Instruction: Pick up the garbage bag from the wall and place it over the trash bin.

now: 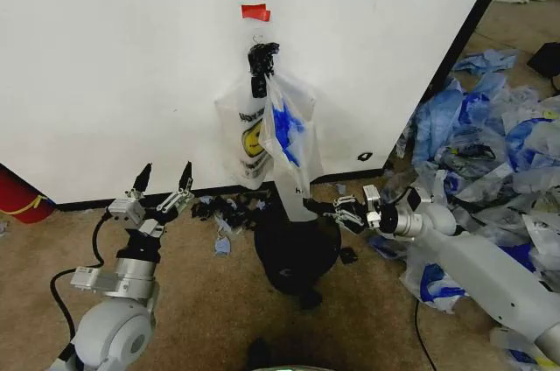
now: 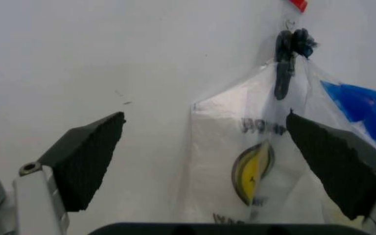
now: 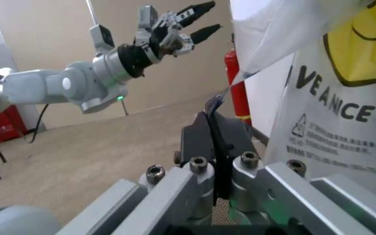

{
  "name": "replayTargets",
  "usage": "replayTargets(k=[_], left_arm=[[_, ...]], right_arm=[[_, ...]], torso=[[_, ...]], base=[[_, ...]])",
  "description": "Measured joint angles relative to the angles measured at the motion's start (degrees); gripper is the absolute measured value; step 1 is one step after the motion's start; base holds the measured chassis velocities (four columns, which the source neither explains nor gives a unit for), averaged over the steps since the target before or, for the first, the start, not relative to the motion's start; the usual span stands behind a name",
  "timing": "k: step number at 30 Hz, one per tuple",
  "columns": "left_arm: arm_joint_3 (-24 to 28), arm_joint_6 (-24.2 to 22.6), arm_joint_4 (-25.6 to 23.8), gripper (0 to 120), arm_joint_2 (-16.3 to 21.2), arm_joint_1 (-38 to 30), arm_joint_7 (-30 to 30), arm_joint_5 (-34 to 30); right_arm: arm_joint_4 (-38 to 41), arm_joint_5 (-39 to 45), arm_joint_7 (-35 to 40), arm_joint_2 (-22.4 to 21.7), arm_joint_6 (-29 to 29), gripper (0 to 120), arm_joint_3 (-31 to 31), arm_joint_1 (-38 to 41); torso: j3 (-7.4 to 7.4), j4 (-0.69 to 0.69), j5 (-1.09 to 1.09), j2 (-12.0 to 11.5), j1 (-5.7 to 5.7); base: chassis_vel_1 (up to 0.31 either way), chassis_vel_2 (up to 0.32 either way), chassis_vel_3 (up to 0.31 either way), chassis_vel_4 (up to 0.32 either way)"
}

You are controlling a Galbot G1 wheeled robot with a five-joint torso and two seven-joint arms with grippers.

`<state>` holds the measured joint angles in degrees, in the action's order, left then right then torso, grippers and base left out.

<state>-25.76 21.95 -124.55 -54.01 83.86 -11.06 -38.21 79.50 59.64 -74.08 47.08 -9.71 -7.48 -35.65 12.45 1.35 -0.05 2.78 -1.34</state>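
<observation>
The garbage bag, thin white plastic with a yellow smiley face, hangs from a dark hook on the wall below a piece of red tape. Its lower corner is drawn out to the right over the black mesh trash bin. My right gripper is shut on that corner, and the pinched edge shows between the shut fingers. Left of the bin, my left gripper points at the wall, open and holding nothing. Ahead of my left gripper hangs the garbage bag, apart from it.
A heap of mostly blue plastic bags covers the floor on the right, past the wall's black edge. A red cylinder with a yellow band stands at the far left. Small scraps lie along the wall's base. Bare carpet lies in front.
</observation>
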Motion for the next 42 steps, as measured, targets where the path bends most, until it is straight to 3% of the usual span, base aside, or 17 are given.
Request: replayTargets(k=[13,19,22,23,25,29,30,31,33,34,38,39,42], left_arm=[[2.18,0.08,-0.59,98,0.36,0.18,1.21,-0.98],[6.00,-0.22,-3.46,98,5.68,-3.23,3.60,-8.63],[6.00,-0.22,-3.46,98,5.68,-3.23,3.60,-8.63],[9.00,-0.96,-4.16,98,9.91,-6.71,4.16,-11.11],[10.49,-1.06,-4.15,98,11.05,-8.24,4.20,-11.59],[19.86,-1.09,-2.20,98,14.95,-17.87,4.44,-14.15],[19.86,-1.09,-2.20,98,14.95,-17.87,4.44,-14.15],[23.56,-1.09,-1.14,98,16.04,-23.15,4.46,-15.63],[23.56,-1.09,-1.14,98,16.04,-23.15,4.46,-15.63],[29.47,-1.35,0.76,98,17.05,-32.64,3.89,-18.25],[31.18,-1.49,1.42,98,17.15,-35.32,3.69,-18.93],[35.78,-1.84,3.17,98,17.06,-42.03,3.05,-20.46],[42.81,-1.88,6.09,98,16.20,-48.92,1.99,-21.06]], right_arm=[[-0.57,0.59,0.69,0.21,-0.25,0,0.59,-0.19],[-0.33,1.28,1.36,-0.02,-0.27,0,2.48,-0.98],[-0.33,1.28,1.36,-0.02,-0.27,0,2.48,-0.98],[0.20,1.50,1.98,-0.34,-0.39,0,4.02,-1.84],[0.37,1.55,2.13,-0.44,-0.39,0,4.40,-2.04],[1.72,1.90,3.20,-1.44,-0.38,0,5.75,-3.52],[1.72,1.90,3.20,-1.44,-0.38,0,5.75,-3.52],[2.32,1.95,3.57,-1.92,-0.37,0,6.08,-4.12],[2.32,1.95,3.57,-1.92,-0.37,0,6.08,-4.12],[3.21,1.96,4.10,-2.48,-0.37,0,6.99,-5.31],[3.44,1.96,4.30,-2.60,-0.38,0,7.36,-5.65],[3.83,1.96,4.68,-2.79,-0.47,0,8.22,-6.47],[3.91,1.95,4.71,-2.97,-0.53,0,9.05,-7.22]], torso=[[0.00,-0.01,-0.01,0.00,0.00],[0.00,0.00,0.00,0.00,0.00],[0.00,0.00,0.00,0.00,0.00],[0.00,0.00,0.00,0.00,0.00],[0.00,-0.01,0.01,0.00,0.00],[0.00,0.00,-0.01,0.00,0.00],[0.00,0.00,-0.01,0.00,0.00],[0.00,0.01,-0.02,0.00,0.00],[0.00,0.01,-0.02,0.00,0.00],[0.00,0.01,0.01,0.00,0.00],[0.01,0.01,0.00,0.00,-0.01],[0.00,0.00,0.01,0.00,0.00],[0.01,0.01,-0.02,0.00,0.00]], base=[[0.000,0.000,0.000,0.000],[0.000,0.000,0.000,0.000],[0.000,0.000,0.000,0.000],[0.000,0.000,0.000,0.000],[0.000,0.000,0.000,0.000],[0.000,0.000,0.000,0.000],[0.000,0.000,0.000,0.000],[0.000,0.000,0.000,0.000],[0.000,0.000,0.000,0.000],[0.000,0.000,0.000,0.000],[0.000,0.000,0.000,0.000],[0.000,0.000,0.000,0.000],[0.000,0.000,0.000,0.000]])
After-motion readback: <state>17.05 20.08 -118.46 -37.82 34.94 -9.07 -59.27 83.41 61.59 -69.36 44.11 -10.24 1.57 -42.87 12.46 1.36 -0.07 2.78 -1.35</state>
